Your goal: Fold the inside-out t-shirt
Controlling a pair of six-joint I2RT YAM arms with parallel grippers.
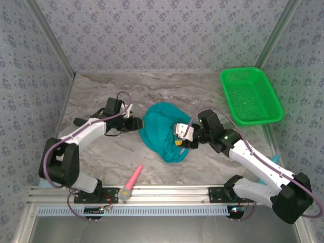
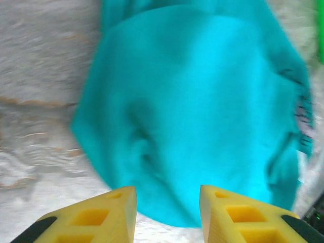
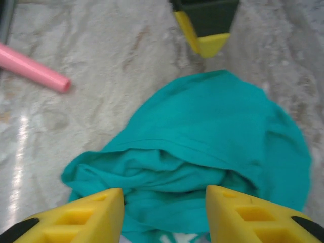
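Observation:
The inside-out t-shirt [image 1: 163,130] is a teal bundle crumpled in the middle of the table, with a hem seam and loose folds [image 3: 202,152] showing. My left gripper [image 1: 136,123] is at its left edge, open, and the cloth's near rim [image 2: 172,152] lies just beyond the yellow fingertips [image 2: 121,202]. My right gripper [image 1: 181,136] hovers over the shirt's right side, open, with bunched folds below the gap [image 3: 164,202]. Nothing is pinched in either one.
A green plastic basket [image 1: 250,96] stands at the back right. A pink stick-like object [image 1: 132,181] lies near the front rail, and is seen again in the right wrist view [image 3: 33,71]. The marbled table [image 1: 101,157] is walled on three sides.

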